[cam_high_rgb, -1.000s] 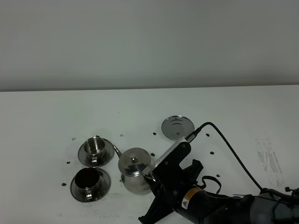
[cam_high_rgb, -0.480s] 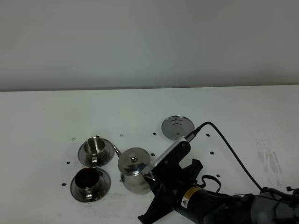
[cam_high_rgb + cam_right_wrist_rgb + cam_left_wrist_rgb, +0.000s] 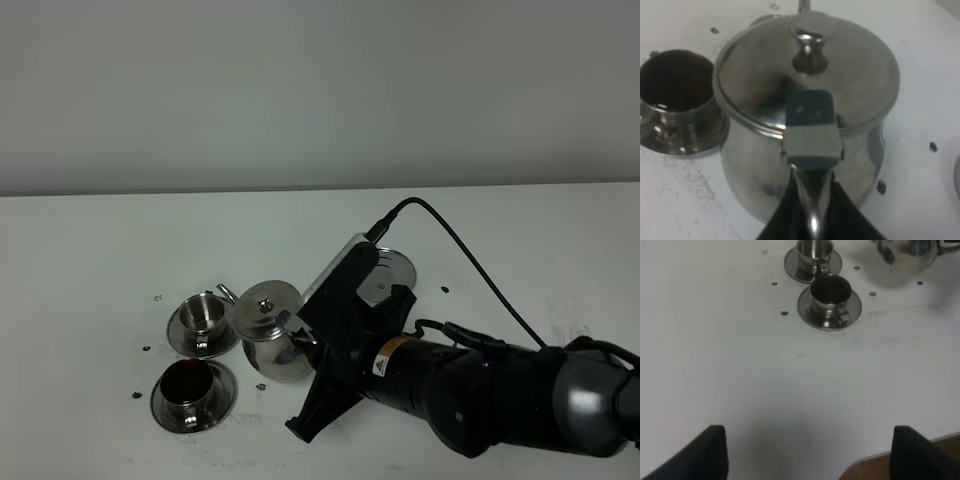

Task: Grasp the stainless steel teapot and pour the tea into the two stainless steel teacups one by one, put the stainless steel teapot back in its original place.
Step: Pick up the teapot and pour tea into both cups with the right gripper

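Right gripper (image 3: 304,344) clamped on shiny round-bellied steel teapot (image 3: 266,332), left gripper (image 3: 807,452) spread wide

High up, looking down across the table (image 3: 90,230) to the wall (image 3: 300,90). Left wrist: set back, facing the cups (image 3: 830,292). Right wrist: close above the teapot (image 3: 810,100). Shared by all: teapot, one cup.
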